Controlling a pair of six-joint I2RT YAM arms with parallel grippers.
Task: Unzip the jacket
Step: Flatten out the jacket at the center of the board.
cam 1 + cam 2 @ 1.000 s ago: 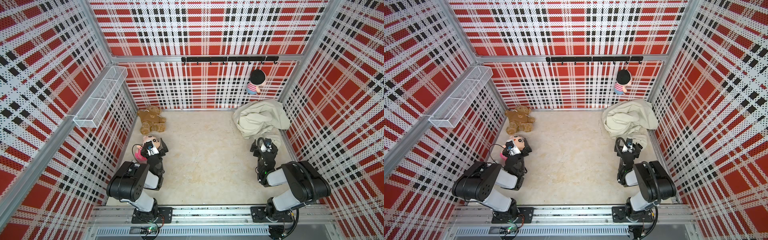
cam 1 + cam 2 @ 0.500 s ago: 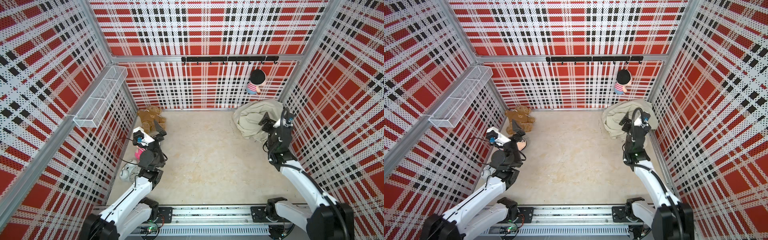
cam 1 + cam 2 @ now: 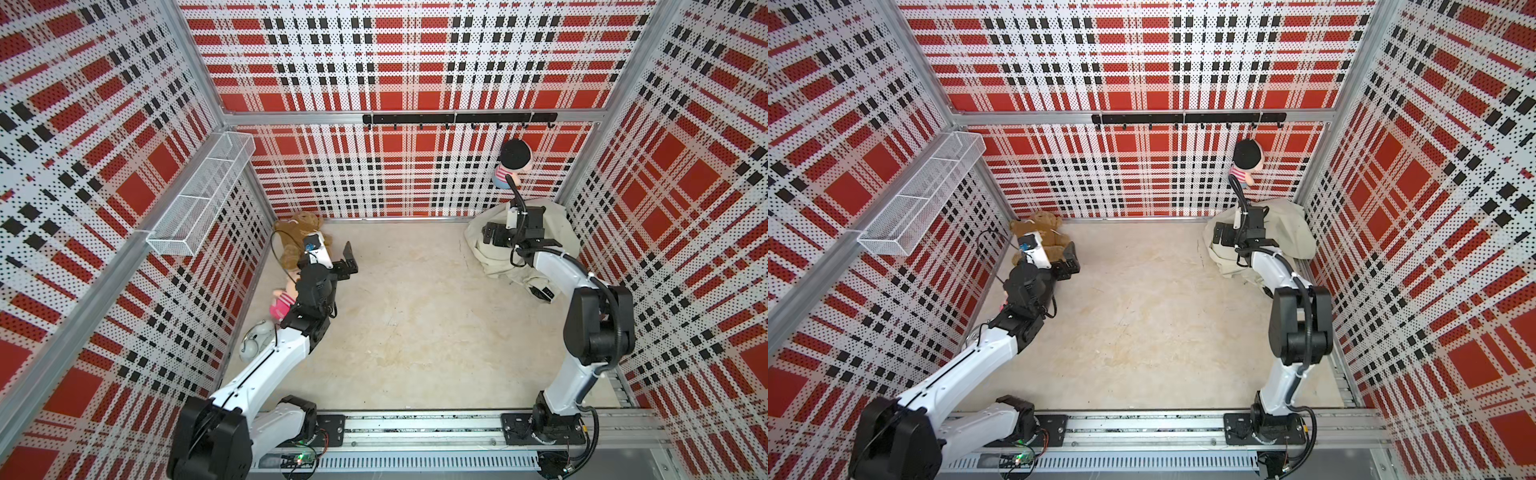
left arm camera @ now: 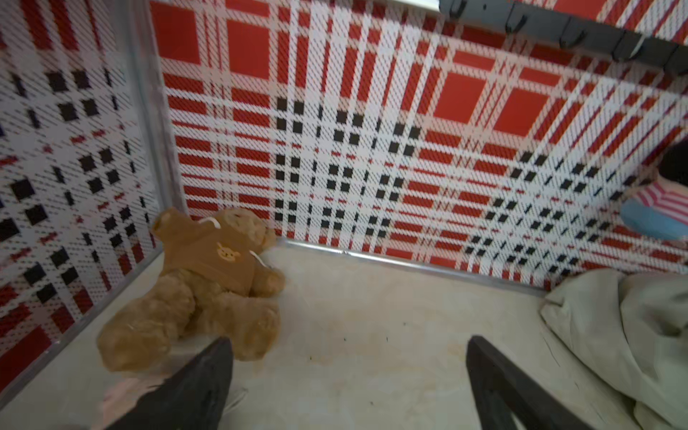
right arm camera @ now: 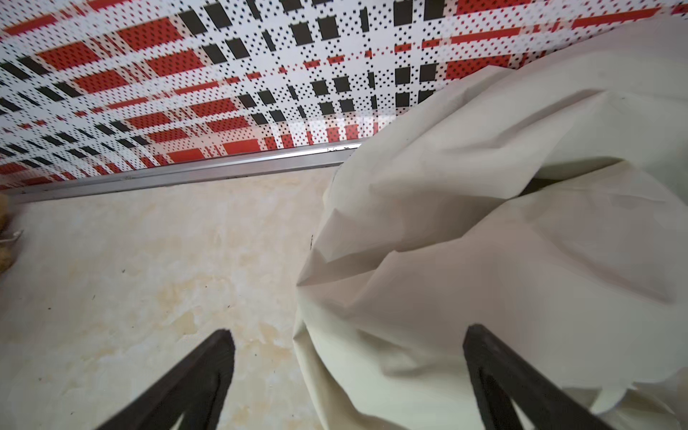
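Bright even light, soft shadows, left wrist view blurred (edges stretched)

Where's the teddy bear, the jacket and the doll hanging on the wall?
teddy bear (image 4: 219, 260), left wrist view, on its brown shirt.
jacket (image 5: 484, 268), right wrist view, on a crumpled fold.
hanging doll (image 3: 515, 154), in a top view, on its black head.
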